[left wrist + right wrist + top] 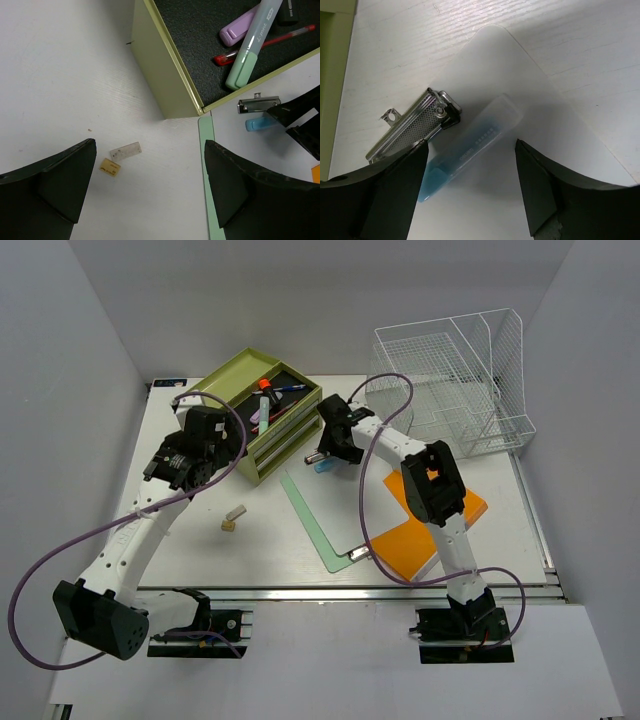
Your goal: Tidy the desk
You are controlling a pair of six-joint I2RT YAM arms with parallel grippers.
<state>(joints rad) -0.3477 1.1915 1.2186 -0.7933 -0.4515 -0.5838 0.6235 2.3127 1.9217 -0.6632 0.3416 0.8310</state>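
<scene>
The white desk (190, 550) carries an olive-green drawer box (262, 415) with its top tray open and pens inside. A clipboard (325, 515) with a green edge lies right of the box. A small clear blue case (470, 145) lies on the clipboard next to its metal clip (410, 132). My right gripper (470, 150) is open and hangs just over the blue case, one finger on each side. My left gripper (150, 150) is open and empty above bare desk left of the box (165, 75). A clear tab (125, 150) and a yellow tag (110, 167) lie below it.
A white wire tray rack (450, 390) stands at the back right. An orange notebook (425, 540) lies under the right arm, right of the clipboard. The box tray holds a mint highlighter (250, 50), a purple marker (240, 30) and a red pen (265, 45).
</scene>
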